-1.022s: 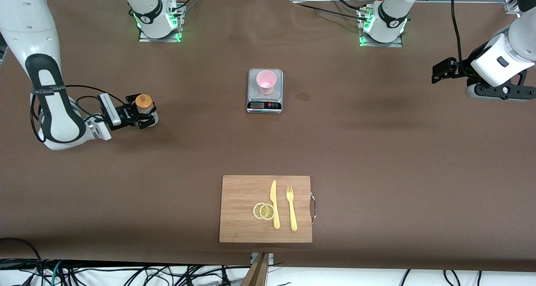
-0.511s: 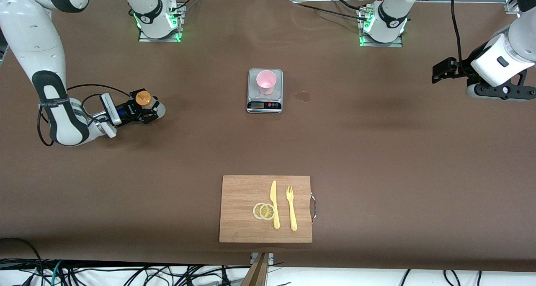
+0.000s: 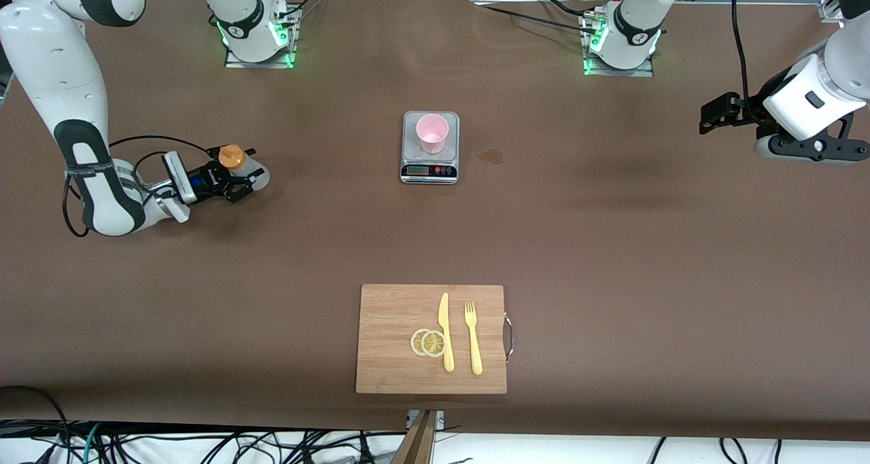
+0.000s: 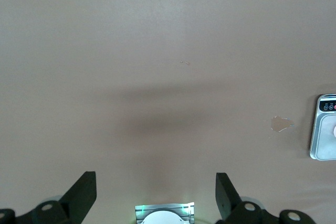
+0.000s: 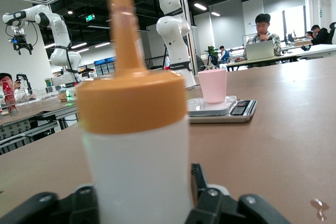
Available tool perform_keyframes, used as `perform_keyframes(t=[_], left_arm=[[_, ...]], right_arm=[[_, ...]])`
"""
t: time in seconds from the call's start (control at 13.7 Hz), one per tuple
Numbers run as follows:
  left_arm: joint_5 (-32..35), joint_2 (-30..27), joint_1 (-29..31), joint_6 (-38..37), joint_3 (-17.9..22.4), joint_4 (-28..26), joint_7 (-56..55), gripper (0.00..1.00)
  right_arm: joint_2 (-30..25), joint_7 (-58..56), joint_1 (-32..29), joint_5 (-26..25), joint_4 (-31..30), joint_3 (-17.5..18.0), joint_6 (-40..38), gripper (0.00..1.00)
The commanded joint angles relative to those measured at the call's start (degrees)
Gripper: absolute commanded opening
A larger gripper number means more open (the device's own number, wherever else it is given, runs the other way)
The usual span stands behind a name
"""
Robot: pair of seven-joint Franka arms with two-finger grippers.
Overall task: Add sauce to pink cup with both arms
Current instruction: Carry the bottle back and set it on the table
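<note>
a: where is the sauce bottle [image 3: 260,176]?

b: it stands upright on the brown table [image 3: 612,246], toward the right arm's end, orange cap and thin nozzle pointing up. the right gripper [image 3: 246,182] sits low at the table with the bottle between its two sides.

a: is it clamped on the bottle?

b: i cannot tell. the right wrist view shows the bottle [image 5: 136,156] filling the space in the gripper, but not whether it is squeezed or just beside it.

a: and the pink cup [image 3: 432,132]?

b: upright on a small grey kitchen scale [image 3: 429,170] in the middle of the table, well apart from the bottle. the right wrist view shows the cup [image 5: 212,85] on the scale [image 5: 236,111] too.

a: the other arm?

b: the left arm waits. the left gripper [image 3: 707,114] hangs in the air over bare table at its own end, its fingers [image 4: 84,192] spread wide apart with nothing between them.

a: anything else on the table?

b: a small wet-looking stain [image 3: 491,155] just beside the scale, toward the left arm's end. nearer to the front camera lies a wooden cutting board [image 3: 394,362] with two lemon slices [image 3: 428,342], a yellow knife [image 3: 445,331] and a yellow fork [image 3: 472,338] on it, the knife between the slices and the fork.
</note>
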Motion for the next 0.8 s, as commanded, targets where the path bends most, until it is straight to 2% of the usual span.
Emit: perform_keyframes(t=[0.0,0.36,0.73], left_arm=[[-1.8,0.1,0.2,-1.3,-0.1,1.4,0.6,1.00],[-1.8,0.1,0.2,-1.3,-0.1,1.4,0.6,1.00],[-1.8,0.1,0.3,-1.3,-0.1,1.4,0.6,1.00]], right_arm=[[0.6,-0.9,-0.2,-0.6,0.7,-1.6,-0.9,1.00],[0.4,-2.0,-0.2,-5.1,2.0,-6.0,-3.6,1.00],[-0.1,-2.1,-0.2,-7.8,7.3,-9.5,-6.1,1.00]])
